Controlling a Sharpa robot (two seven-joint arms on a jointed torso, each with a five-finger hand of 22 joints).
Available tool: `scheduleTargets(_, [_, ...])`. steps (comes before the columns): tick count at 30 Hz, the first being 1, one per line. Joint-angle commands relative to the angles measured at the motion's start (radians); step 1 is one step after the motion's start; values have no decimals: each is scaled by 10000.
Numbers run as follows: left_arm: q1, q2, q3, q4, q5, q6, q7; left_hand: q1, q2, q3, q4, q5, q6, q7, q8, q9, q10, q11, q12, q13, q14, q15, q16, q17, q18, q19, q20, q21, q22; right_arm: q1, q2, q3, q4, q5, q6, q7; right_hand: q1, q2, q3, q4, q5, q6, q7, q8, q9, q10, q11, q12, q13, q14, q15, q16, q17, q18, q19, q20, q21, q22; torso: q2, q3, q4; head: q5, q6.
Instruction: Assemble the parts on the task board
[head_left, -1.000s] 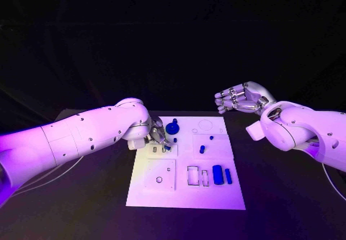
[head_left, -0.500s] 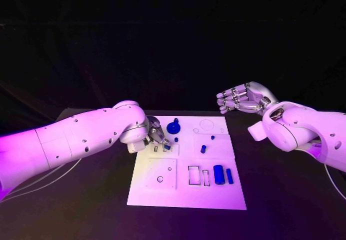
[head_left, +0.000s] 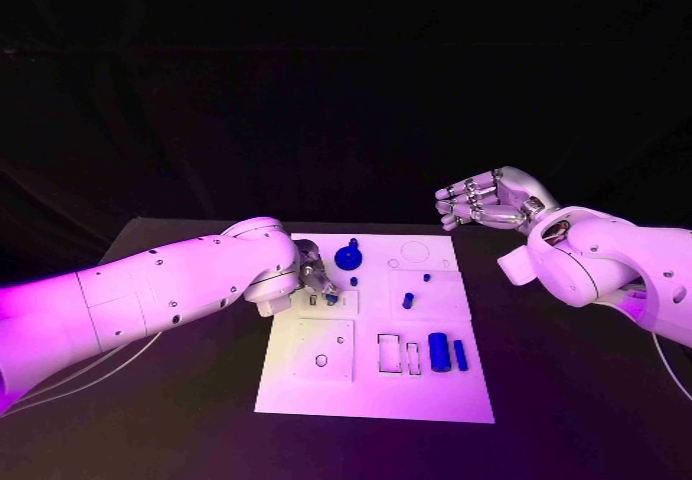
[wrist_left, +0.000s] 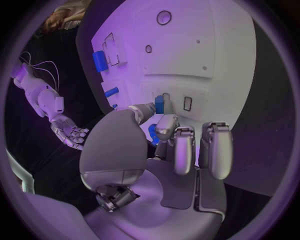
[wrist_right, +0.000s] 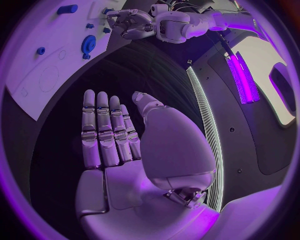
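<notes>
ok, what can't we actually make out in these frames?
- Head view: left hand covers the slots under it on the white task board.
- Left wrist view: small blue part at its fingertips; seated or held, cannot tell.
- Right wrist view: blue gear too small for detail.

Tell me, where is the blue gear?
In the head view the blue gear sits near the task board's far edge, left of its middle, just beyond the left hand.

Black table (head_left: 577, 400) under board; thin pale cable (head_left: 87, 370) trailing across table's left side
</notes>
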Motion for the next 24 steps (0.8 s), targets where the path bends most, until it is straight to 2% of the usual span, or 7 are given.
scheduleTargets(1, [-70,19,16,57,-513,-376,-366,-116,30,1787,-1698,17,24,-130,74,626,49,-5,31,-11,960,-63,-13,2348,-102,526,-71,54,1661,-18,-6,0,13,-64,88,90,-106,16,-13,-33,58,-8,11,-34,-10,-4,71,-11,-23,-12,76,-47,-27,59,77,-6,-69,-26,2,-9,-2,-6,59])
scheduleTargets(3, [-104,23,22,62,-573,-390,-377,-130,28,1803,-1704,17,21,-132,83,634,49,-6,34,-11,959,-65,-15,2347,-103,530,-73,58,1668,-25,-11,0,12,-51,91,90,-106,16,-13,-33,58,-8,11,-34,-10,-4,71,-11,-23,-12,76,-47,-27,59,77,-6,-69,-26,7,-10,-2,-10,55])
scheduleTargets(7, [-136,29,29,70,-739,-266,-419,-159,20,1833,-1714,16,15,-135,103,650,47,-9,39,-14,959,-68,-15,2347,-106,537,-76,63,1680,-31,-23,0,18,-32,95,90,-106,16,-13,-33,58,-8,11,-34,-10,-4,71,-11,-23,-12,76,-47,-27,59,77,-6,-69,-26,6,11,-12,26,0])
scheduleTargets(24, [-201,14,26,93,-1236,351,-495,-272,-32,1978,-1788,14,-10,-151,196,720,23,-25,37,-46,960,-81,-16,2348,-111,551,-90,74,1707,-44,-31,-1,7,-8,134,84,-148,29,-19,-17,99,-5,11,-32,-11,4,72,-7,-36,-5,77,-42,-46,60,93,-3,-82,-59,4,3,-1,29,-63])
